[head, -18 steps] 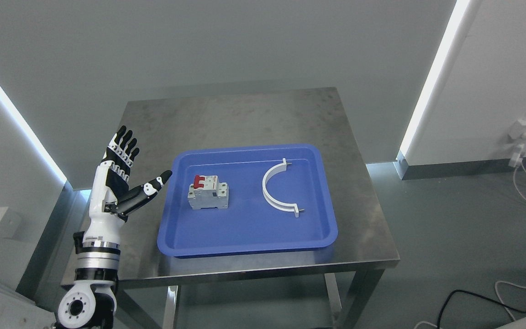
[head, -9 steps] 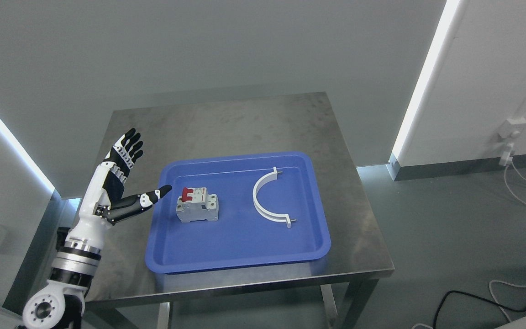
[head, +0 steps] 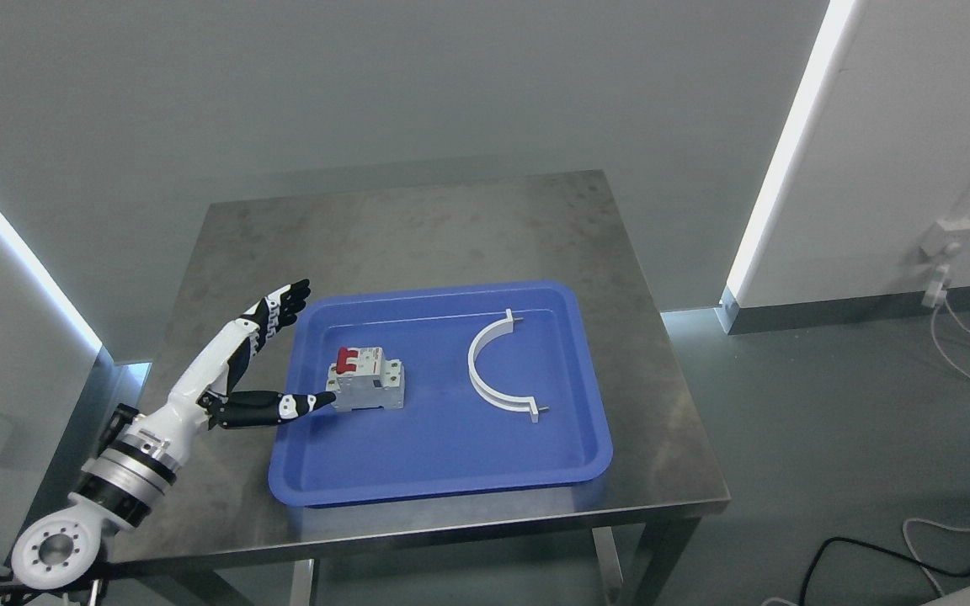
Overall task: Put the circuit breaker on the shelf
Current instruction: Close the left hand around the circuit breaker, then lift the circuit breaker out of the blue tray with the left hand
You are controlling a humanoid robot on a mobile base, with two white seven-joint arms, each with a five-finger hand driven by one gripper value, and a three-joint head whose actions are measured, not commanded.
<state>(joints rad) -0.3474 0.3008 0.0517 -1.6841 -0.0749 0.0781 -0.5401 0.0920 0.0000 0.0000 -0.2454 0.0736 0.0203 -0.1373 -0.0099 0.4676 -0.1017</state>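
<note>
A grey breaker [head: 366, 380] with red switches sits in the left part of a blue tray [head: 443, 467] on a steel table [head: 418, 219]. The left hand [head: 241, 379] has dropped lower and leaned toward it since half a second ago; its fingers are spread and hold nothing, the thumb tip now at the breaker's left side, where it earlier stopped short. A white curved bracket [head: 493, 374] lies to the right, apart.

One head camera looks steeply down from above the tabletop [head: 418, 227], at middling range, floor and walls beyond it.
</note>
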